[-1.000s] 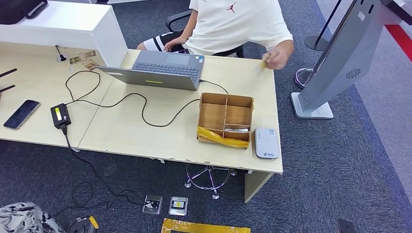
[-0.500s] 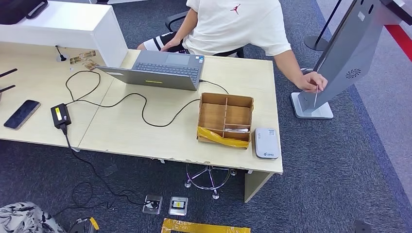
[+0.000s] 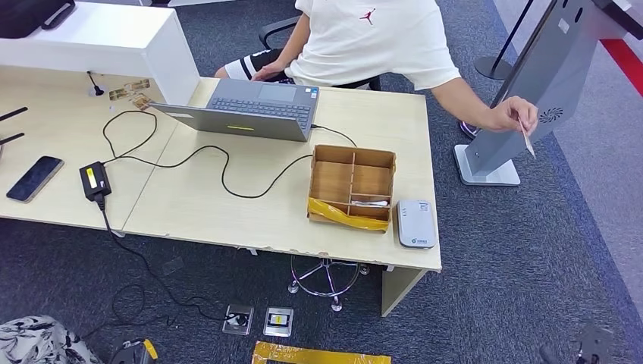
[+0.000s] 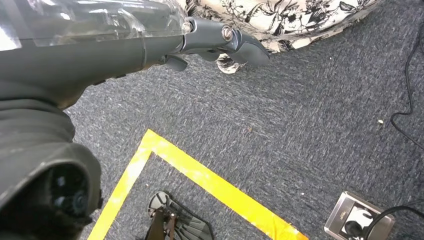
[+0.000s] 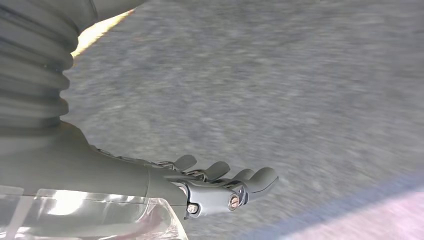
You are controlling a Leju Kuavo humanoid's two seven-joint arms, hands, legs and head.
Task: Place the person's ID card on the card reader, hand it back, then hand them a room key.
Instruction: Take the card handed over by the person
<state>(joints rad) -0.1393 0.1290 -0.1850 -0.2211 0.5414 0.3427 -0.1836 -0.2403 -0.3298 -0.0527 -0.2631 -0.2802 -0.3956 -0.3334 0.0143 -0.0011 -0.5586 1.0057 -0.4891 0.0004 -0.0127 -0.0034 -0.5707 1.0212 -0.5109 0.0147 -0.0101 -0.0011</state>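
You see the person's hand [image 3: 510, 115] holding the ID card [image 3: 525, 137] off the desk's [image 3: 189, 205] far right, the card reader [image 3: 415, 223] at its near right corner beside the cardboard organizer [image 3: 352, 186]. Over dark grey carpet [image 4: 280, 125], your left hand [image 4: 220, 42] and right hand [image 5: 220, 187] hold nothing, fingers extended.

The head view looks steeply down from high across the pale wooden desk [image 3: 189, 205] toward a seated person. Both wrist views hang close above dark blue-grey carpet [image 4: 310, 125], which the head view also shows.
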